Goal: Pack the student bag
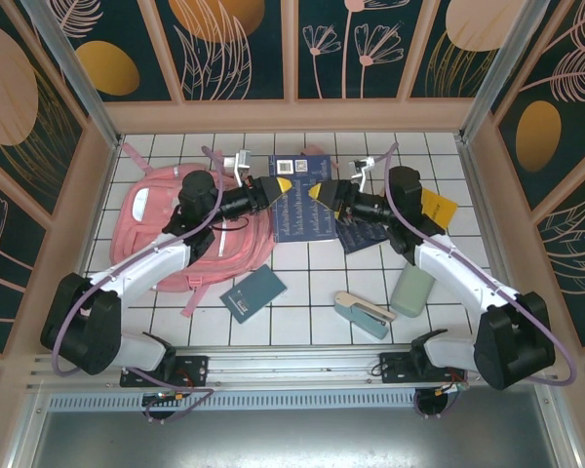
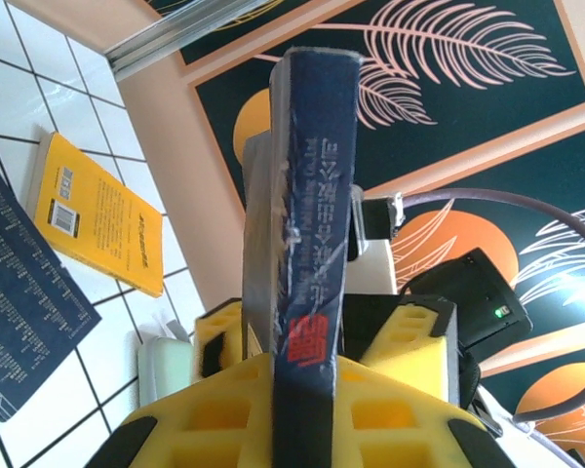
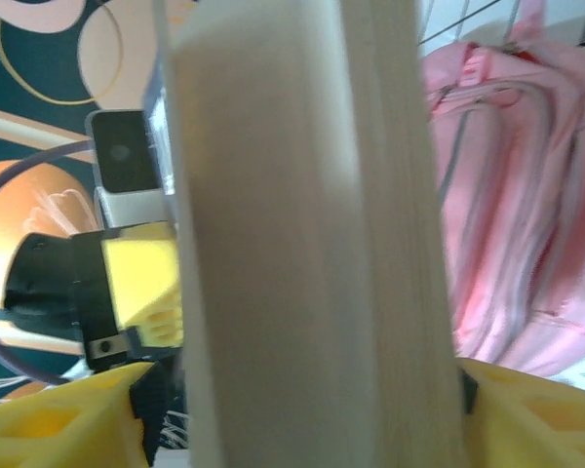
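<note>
The student bag (image 1: pixel 171 229) is a big pink backpack lying flat at the left back of the tiled table; its pink fabric (image 3: pixel 526 195) also shows in the right wrist view. A dark blue book (image 1: pixel 307 210) hangs in mid-air at the centre between both grippers. My left gripper (image 1: pixel 285 185) is shut on the book's spine edge (image 2: pixel 312 195), its yellow fingers (image 2: pixel 400 409) pressed against both covers. My right gripper (image 1: pixel 320 192) stands open around the book's page edge (image 3: pixel 302 244), its yellow fingers (image 2: pixel 414 336) spread clear of the covers.
A yellow book (image 1: pixel 437 207) lies at the right back beside a dark printed booklet (image 1: pixel 361 234). A teal notebook (image 1: pixel 253 292), a stapler (image 1: pixel 361 312) and a pale green case (image 1: pixel 411 291) lie toward the front. Walls close in on three sides.
</note>
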`<state>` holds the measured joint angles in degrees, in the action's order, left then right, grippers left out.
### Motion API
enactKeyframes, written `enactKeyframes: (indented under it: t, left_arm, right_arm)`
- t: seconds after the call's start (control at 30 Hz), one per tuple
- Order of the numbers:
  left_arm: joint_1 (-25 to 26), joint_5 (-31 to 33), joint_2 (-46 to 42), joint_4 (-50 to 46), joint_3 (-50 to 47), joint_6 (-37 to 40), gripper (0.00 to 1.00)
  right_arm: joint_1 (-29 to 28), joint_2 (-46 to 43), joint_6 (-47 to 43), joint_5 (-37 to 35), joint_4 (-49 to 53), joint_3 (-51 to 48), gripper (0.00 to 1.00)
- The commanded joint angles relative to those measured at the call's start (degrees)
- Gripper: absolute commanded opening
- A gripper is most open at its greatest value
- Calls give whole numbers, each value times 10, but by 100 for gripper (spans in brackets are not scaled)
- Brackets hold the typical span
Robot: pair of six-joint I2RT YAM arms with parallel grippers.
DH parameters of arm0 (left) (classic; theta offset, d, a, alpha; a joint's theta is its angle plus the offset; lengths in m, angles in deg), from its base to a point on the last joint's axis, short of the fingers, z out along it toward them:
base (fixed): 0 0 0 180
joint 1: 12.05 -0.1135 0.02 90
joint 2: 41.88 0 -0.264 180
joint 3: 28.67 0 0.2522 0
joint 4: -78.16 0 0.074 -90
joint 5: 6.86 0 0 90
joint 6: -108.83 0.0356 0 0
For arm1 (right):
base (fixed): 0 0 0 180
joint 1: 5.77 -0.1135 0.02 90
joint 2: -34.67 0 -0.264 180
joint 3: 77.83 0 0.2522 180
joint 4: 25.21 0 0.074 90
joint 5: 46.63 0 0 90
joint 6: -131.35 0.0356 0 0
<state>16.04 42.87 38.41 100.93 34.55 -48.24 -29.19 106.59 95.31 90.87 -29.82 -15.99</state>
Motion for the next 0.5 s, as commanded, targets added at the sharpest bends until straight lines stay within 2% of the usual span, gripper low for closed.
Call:
enactKeyframes:
  t: [0.0,0.17,0.27,0.33,0.4,0.47]
  left_arm:
    - [3,-8,2,4,29,25,0]
    - [2,-2,7,-19,40,42,0]
    - [3,2,11,-38,48,56,0]
    - [2,8,12,-65,57,74,0]
    - [2,22,11,-107,60,99,12]
    - [2,45,11,-182,93,151,31]
  right_arm:
    - [-1,-15,45,48,-95,-3,68]
    - [3,-19,56,51,-96,-3,39]
    - [7,-24,36,36,-58,3,24]
    - [15,-27,20,25,-28,4,10]
    - [25,-31,11,13,-7,2,1]
    - [38,-37,-14,-10,39,5,0]
